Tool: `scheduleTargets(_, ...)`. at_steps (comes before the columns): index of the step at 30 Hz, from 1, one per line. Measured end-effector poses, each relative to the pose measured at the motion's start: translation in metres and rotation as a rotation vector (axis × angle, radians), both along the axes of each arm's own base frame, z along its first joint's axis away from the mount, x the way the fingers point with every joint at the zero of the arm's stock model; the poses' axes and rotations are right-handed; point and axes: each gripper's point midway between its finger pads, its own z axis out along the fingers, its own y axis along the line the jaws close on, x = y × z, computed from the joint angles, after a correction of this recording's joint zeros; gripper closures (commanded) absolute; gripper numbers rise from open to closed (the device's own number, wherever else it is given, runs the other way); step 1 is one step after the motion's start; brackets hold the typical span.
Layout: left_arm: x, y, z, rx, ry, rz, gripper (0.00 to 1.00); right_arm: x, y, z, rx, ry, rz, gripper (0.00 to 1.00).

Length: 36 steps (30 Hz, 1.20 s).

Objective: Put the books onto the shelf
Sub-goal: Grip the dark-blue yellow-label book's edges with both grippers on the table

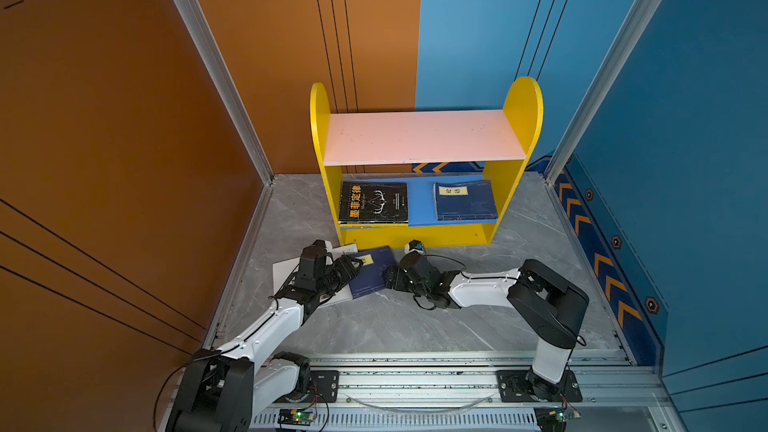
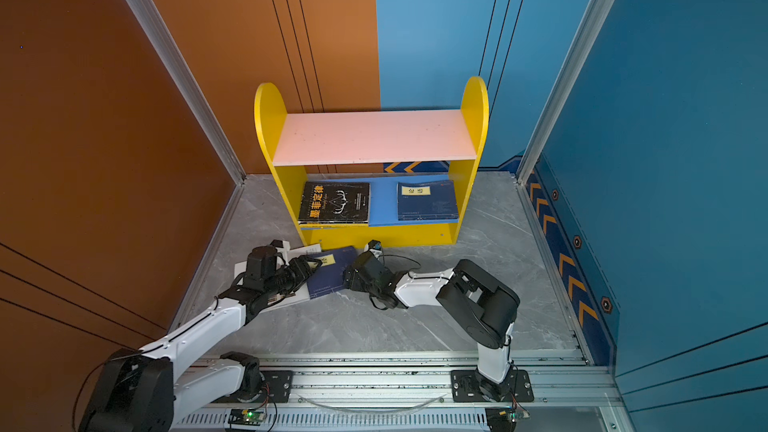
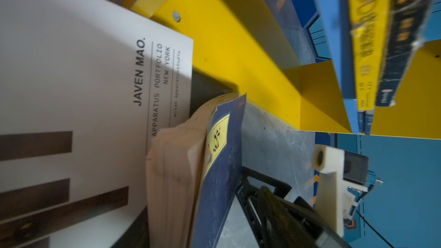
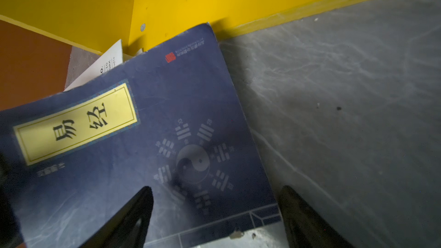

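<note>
The yellow shelf (image 1: 515,184) has a bare pink upper board (image 1: 419,137). On its blue lower board (image 1: 419,201) a black book (image 1: 374,201) tops a small stack at the left, and a navy one (image 1: 465,201) lies at the right. In front, a navy book (image 1: 374,272) with a yellow label rests on a larger white book (image 1: 284,274). My left gripper (image 1: 351,263) is part open around the navy book's (image 3: 224,163) raised left edge; one finger (image 3: 267,201) is over the cover and the other is hidden beneath. My right gripper (image 4: 214,211) stands open, straddling that book's (image 4: 143,151) right corner.
The shelf's yellow front kickboard (image 4: 238,3) runs just behind the two floor books. An orange wall (image 1: 124,160) closes the left side and a blue wall (image 1: 685,160) the right. A metal rail (image 1: 415,380) carries both arm bases along the front of the grey marble floor (image 1: 415,326).
</note>
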Motion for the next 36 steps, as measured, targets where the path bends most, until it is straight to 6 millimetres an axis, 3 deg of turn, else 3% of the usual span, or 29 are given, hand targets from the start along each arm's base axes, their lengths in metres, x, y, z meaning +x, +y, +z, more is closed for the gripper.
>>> scheduleTargets(5, 0.002, -0.002, 0.022, -0.059, -0.051, 0.019, 0.44, 0.000, 0.002, 0.000, 0.002, 0.002, 0.002, 0.15)
scheduleTargets(13, 0.004, -0.005, 0.029, -0.110, -0.051, 0.036, 0.59, 0.001, 0.002, 0.000, 0.003, 0.001, 0.002, 0.15)
scheduleTargets(24, 0.001, -0.006, 0.028, -0.068, -0.026, 0.017, 0.56, 0.002, 0.001, 0.000, 0.008, 0.007, 0.000, 0.16)
scheduleTargets(31, -0.002, -0.014, 0.013, 0.000, 0.010, -0.019, 0.69, 0.003, 0.001, 0.001, 0.017, 0.012, 0.003, 0.16)
scheduleTargets(36, -0.002, -0.014, 0.013, 0.037, 0.014, -0.025, 0.83, 0.006, 0.000, 0.002, 0.027, 0.009, -0.006, 0.15)
